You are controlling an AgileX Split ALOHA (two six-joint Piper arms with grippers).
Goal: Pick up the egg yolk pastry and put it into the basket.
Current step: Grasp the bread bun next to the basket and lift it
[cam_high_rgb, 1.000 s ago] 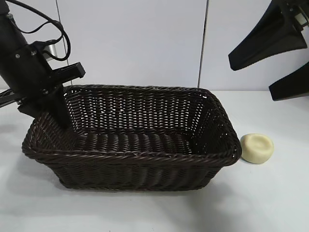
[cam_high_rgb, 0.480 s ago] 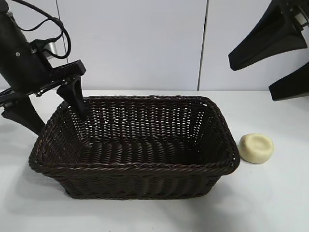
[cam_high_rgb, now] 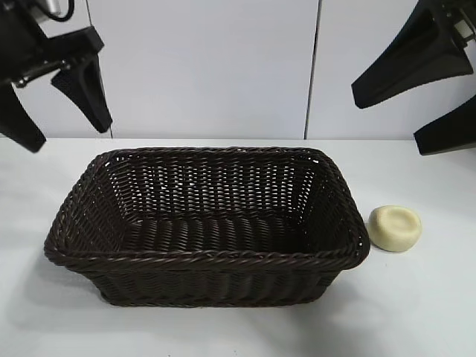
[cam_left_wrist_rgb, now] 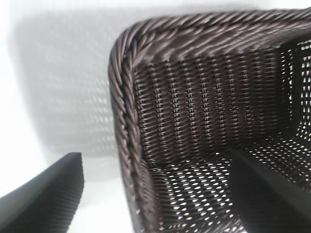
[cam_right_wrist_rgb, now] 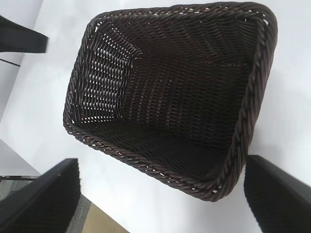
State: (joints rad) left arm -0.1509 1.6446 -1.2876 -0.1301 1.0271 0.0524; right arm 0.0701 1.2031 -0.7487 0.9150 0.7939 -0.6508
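The egg yolk pastry, a small pale yellow puck with a dimpled top, lies on the white table just right of the basket; neither wrist view shows it. The dark brown wicker basket stands flat mid-table with nothing in it. My left gripper hangs open in the air above the basket's left end, holding nothing; its wrist view looks down on the basket's corner rim. My right gripper is open high at the upper right, above the pastry and the basket's right end.
The white table has bare surface in front of and right of the basket. A pale wall panel stands behind. The table's edge and floor show in the right wrist view.
My left gripper opened off the basket's left wall and rose up and to the left. The basket shifted slightly and now sits level. The right arm and pastry stayed still.
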